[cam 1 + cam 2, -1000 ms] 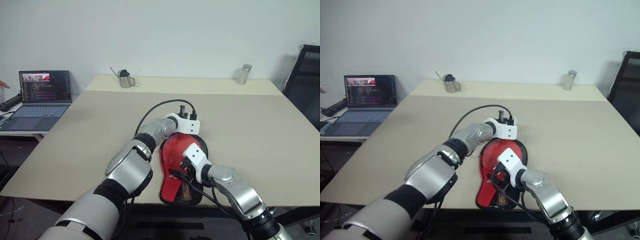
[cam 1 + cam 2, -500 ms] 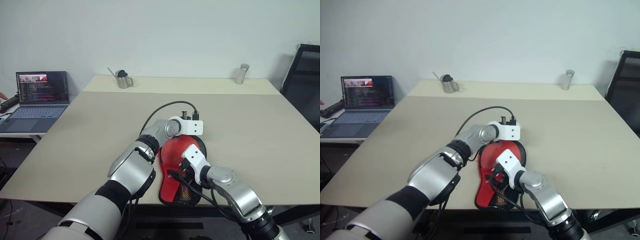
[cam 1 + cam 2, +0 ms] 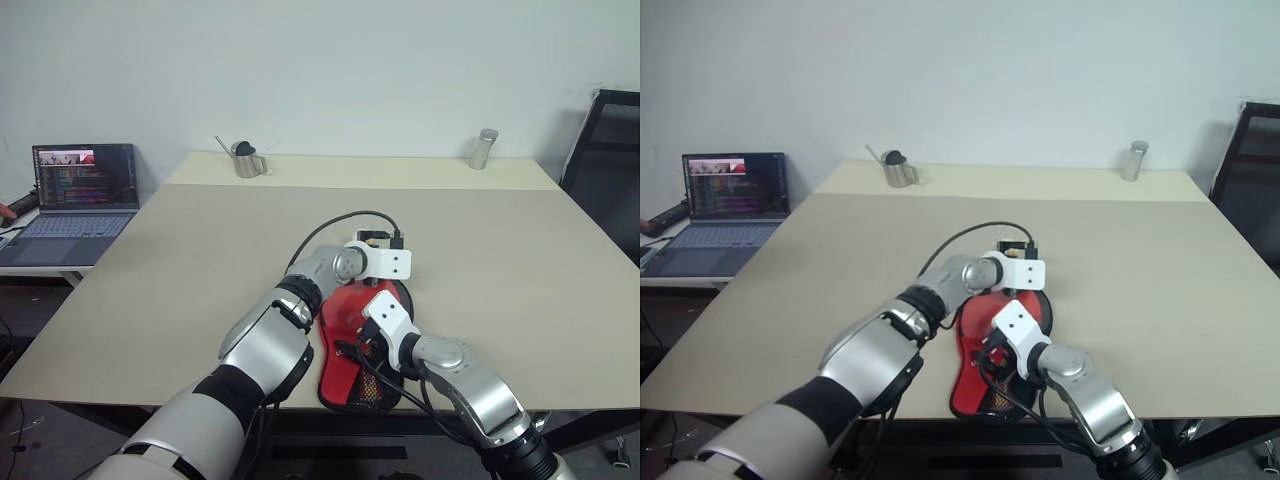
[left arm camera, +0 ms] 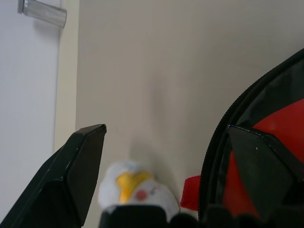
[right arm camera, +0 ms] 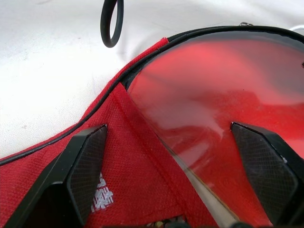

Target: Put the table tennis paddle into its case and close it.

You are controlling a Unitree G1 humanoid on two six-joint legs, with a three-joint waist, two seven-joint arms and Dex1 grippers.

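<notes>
one paddle (image 5: 209, 118) inside open red case (image 5: 133, 190)

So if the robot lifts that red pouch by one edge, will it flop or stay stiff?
The soft red fabric case with black trim would probably sag at its loose edge, since the cloth looks thin and creased. The middle may stay flatter, because the rigid red-bladed table tennis paddle lies inside. It probably won't roll, lying flat on the beige table.
</notes>
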